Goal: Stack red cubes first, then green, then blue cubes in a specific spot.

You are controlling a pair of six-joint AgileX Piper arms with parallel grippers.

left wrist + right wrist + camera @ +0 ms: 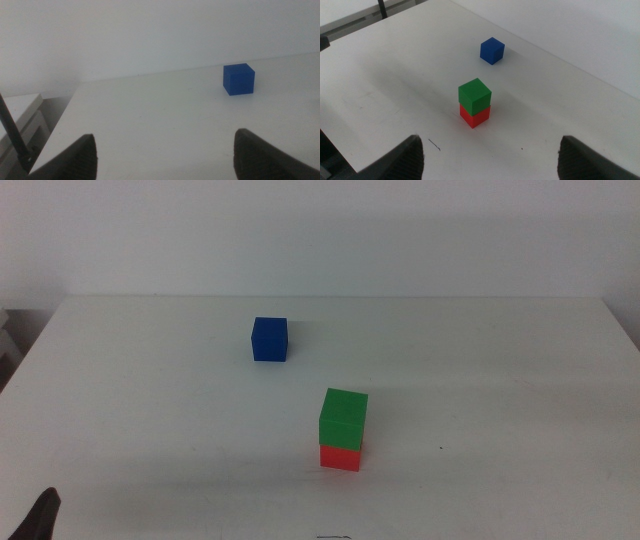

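Matte red cube [340,456], green cube [343,418], blue cube [269,339]; smooth white table [150,410].

Open tabletop [150,410] around blue cube [269,339]

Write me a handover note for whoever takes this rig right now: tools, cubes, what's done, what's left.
Left tool: open, empty, low at the table's near left corner, facing the blue cube.
Right tool: open, empty, pulled back, looking at the stack; out of the middle view.
Cubes: green cube sits on the red cube, slightly offset. Blue stands alone on the table, farther back and left of the stack.
Done: red placed, green stacked.
Left: pick up blue and set it on green.
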